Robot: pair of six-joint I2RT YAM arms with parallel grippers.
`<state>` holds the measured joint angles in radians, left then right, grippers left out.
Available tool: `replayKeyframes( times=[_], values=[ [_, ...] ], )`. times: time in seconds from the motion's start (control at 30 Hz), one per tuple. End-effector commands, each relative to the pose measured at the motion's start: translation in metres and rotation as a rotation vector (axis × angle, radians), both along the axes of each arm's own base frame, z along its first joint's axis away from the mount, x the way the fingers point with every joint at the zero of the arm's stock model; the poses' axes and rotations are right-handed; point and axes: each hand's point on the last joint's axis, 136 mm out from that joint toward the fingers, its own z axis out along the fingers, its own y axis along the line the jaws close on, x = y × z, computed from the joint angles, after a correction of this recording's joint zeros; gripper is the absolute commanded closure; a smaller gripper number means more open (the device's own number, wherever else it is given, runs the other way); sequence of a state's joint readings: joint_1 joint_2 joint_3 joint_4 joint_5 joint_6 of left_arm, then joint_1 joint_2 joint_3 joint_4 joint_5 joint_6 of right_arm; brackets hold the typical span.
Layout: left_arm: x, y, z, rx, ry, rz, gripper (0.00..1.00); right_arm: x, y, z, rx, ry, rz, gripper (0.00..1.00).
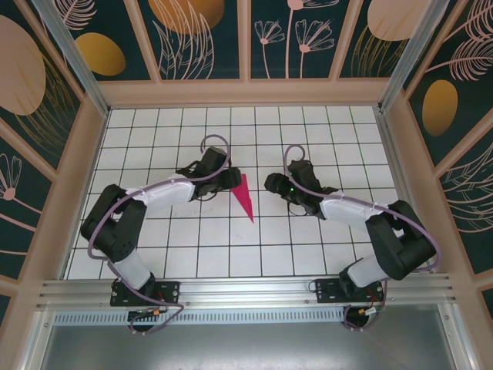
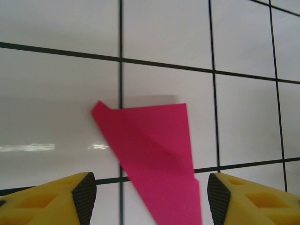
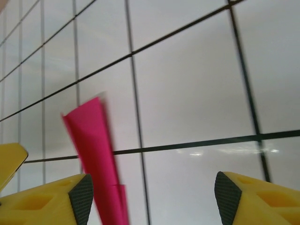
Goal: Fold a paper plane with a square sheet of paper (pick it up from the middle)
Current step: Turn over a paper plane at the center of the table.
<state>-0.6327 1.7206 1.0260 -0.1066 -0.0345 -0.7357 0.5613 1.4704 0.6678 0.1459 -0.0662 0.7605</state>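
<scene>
The paper plane (image 1: 245, 198) lies on the white grid table (image 1: 323, 139), in the middle between the two arms, with its sharp point toward the near edge. The left gripper (image 1: 231, 182) is wide open over the plane and holds nothing. The right gripper (image 1: 271, 183) is also wide open and empty, just beside the plane.

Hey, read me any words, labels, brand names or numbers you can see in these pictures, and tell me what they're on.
No readable text anywhere.
The paper plane is plain pink.
The table bears only black grid lines.
The wall panels carry only plant drawings.
The yellow fingers in both wrist views have no markings.
</scene>
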Motion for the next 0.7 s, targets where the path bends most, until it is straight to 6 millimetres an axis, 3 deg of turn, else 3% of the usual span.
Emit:
replayKeyframes(
  times=[0.0, 0.27, 0.43, 0.67],
  values=[
    [-0.007, -0.011, -0.019, 0.081, 0.06, 0.023, 0.33, 0.0, -0.012, -0.003, -0.029, -0.005, -0.044, 0.26],
    [-0.008, -0.021, -0.043, 0.258, 0.1, -0.004, 0.38, -0.002, -0.014, -0.012, -0.041, 0.014, -0.043, 0.26],
    [-0.009, -0.019, -0.044, 0.304, 0.106, -0.008, 0.38, -0.005, -0.015, -0.013, -0.046, 0.017, -0.035, 0.26],
    [-0.012, -0.011, -0.033, 0.285, 0.087, 0.033, 0.57, -0.003, -0.012, -0.011, -0.037, 0.018, -0.029, 0.26]
  ],
)
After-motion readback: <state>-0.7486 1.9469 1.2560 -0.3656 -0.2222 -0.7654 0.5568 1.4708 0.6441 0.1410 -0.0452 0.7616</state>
